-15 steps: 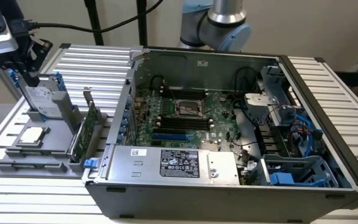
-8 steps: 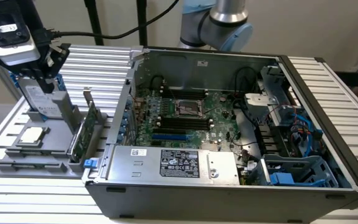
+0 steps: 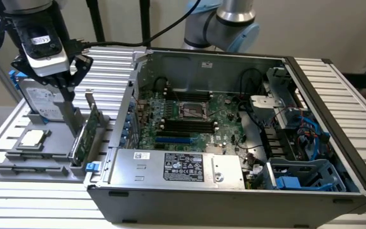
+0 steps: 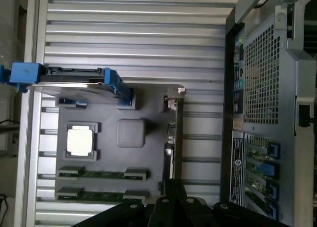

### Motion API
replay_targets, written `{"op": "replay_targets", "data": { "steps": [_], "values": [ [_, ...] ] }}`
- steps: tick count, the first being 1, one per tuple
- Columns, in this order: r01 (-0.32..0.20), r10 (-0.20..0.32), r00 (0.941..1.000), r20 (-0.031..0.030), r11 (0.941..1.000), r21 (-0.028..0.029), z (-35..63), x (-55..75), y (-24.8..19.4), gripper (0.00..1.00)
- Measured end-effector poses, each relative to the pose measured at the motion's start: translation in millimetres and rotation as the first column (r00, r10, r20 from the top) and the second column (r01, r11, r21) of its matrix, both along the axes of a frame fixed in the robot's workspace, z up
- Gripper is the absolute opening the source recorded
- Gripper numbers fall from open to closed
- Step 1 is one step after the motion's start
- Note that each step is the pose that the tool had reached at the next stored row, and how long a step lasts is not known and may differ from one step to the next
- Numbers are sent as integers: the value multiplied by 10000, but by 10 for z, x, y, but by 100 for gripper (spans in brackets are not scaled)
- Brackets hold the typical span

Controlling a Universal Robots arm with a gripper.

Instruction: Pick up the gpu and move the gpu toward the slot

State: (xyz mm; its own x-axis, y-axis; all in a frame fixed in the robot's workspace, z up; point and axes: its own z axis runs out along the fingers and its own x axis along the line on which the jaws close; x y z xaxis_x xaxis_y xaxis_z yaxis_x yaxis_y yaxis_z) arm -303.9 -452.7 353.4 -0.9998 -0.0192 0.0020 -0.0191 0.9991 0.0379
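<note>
The gpu is a thin green card standing on edge in a slot of the grey parts holder, just outside the open computer case. Its silver bracket rises at the far end. In the wrist view the gpu appears edge-on, with the bracket at the end away from me. My gripper hangs down from the exterior view's upper left and reaches the card's near end. The gripper sits right over that end of the card.
The holder also carries a grey hard drive with blue-edged frame, a small square silver chip and two memory sticks. The case wall stands close beside the card. Inside the case lie the motherboard and the power supply.
</note>
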Motion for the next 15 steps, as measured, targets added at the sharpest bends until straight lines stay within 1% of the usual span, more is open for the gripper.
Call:
{"op": "replay_targets", "data": {
  "steps": [1,3,7,8,11,12,14,15],
  "values": [
    [0,0,10000,4,10000,1,-19,6,0,11],
    [2,-2,10000,2,10000,-22,-30,7,0,11],
    [1,-1,10000,1,10000,-24,-33,7,0,11],
    [1,-1,10000,2,10000,-24,-33,7,0,12],
    [1,-1,10000,2,10000,-24,-34,7,0,30],
    [1,-1,10000,2,10000,-26,-34,7,0,30],
    [0,0,10000,4,10000,-38,-37,8,0,42],
    [0,0,10000,3,10000,-50,-40,8,0,42]
  ]
}}
